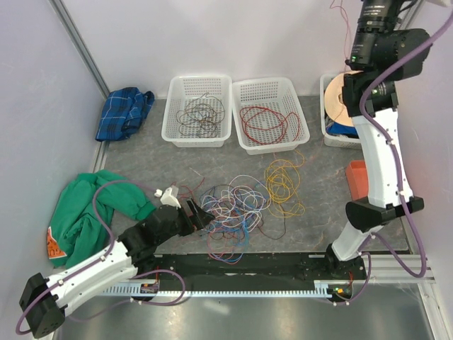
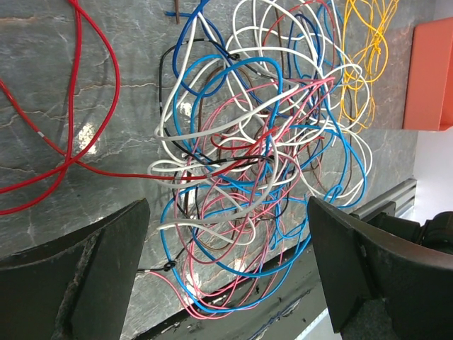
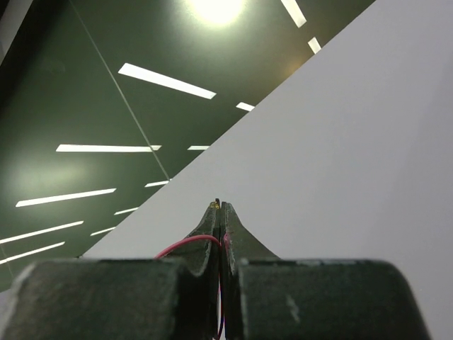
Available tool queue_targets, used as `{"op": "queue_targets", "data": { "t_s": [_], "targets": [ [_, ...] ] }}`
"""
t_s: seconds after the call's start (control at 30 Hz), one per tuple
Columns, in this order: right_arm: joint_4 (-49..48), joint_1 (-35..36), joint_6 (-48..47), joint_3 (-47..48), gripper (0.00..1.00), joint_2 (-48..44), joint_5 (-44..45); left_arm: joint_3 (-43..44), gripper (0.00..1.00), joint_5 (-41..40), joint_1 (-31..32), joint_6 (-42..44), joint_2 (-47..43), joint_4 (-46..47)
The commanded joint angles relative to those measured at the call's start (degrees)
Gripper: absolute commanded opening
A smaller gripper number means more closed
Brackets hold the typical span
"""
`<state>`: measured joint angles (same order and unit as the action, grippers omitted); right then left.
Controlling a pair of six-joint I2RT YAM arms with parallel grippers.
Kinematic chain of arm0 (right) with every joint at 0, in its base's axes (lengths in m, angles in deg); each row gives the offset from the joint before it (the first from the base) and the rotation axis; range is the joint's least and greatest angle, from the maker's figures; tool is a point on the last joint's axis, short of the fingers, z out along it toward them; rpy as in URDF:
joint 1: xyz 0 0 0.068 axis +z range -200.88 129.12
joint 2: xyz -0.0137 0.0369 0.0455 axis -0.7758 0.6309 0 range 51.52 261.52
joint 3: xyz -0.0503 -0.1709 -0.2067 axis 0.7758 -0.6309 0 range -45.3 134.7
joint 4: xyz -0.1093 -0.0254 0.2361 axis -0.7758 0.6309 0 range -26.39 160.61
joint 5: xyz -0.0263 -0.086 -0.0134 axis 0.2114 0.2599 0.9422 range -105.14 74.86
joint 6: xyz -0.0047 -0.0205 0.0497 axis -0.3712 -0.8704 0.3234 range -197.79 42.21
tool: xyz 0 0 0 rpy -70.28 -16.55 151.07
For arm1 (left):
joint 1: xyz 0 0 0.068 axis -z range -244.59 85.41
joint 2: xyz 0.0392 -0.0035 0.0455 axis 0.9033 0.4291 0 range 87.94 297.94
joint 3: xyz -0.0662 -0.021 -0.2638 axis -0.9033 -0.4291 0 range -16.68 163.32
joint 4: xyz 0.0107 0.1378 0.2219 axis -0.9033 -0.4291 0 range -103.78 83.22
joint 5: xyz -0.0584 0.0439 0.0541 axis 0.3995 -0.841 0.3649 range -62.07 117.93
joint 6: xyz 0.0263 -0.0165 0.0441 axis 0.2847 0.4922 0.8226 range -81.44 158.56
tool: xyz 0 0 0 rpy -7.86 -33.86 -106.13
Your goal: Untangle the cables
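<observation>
The cables (image 1: 237, 205) lie in a loose tangle of blue, white, pink and brown wires mid-table, with yellow loops (image 1: 283, 180) to their right. My left gripper (image 1: 198, 216) rests low at the tangle's left edge. In the left wrist view it (image 2: 226, 265) is open, its fingers (image 2: 78, 276) wide apart with the tangle (image 2: 262, 142) ahead and a few blue and pink loops between them. A red cable (image 2: 71, 106) runs to the left. My right arm is raised high. Its gripper (image 3: 221, 212) is shut on a thin red wire (image 3: 185, 243) and points at the ceiling.
Three white baskets stand at the back: one (image 1: 177, 131) with brown wires, one (image 1: 244, 138) with red wires, one (image 1: 327, 131) with an orange spool. A blue cloth (image 1: 124, 113), a green cloth (image 1: 85, 205) and an orange box (image 1: 357, 177) lie around.
</observation>
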<state>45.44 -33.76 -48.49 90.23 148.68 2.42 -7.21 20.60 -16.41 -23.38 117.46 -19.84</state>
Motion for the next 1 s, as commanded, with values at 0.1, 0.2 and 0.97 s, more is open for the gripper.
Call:
{"op": "queue_targets", "data": {
  "t_s": [0.1,0.2,0.97],
  "targets": [
    [-1.2,0.0,0.1,2.7,0.00,8.5,0.0,-0.1,1.00,-0.7,0.0,-0.2,3.8,5.8],
    [-2.2,-0.1,0.4,4.7,0.00,12.6,0.0,0.3,1.00,-0.8,0.0,0.5,7.2,8.2],
    [-7.4,-1.0,5.6,-22.0,0.00,18.6,-5.6,2.1,1.00,1.3,0.0,1.1,21.0,15.5]
  ]
}}
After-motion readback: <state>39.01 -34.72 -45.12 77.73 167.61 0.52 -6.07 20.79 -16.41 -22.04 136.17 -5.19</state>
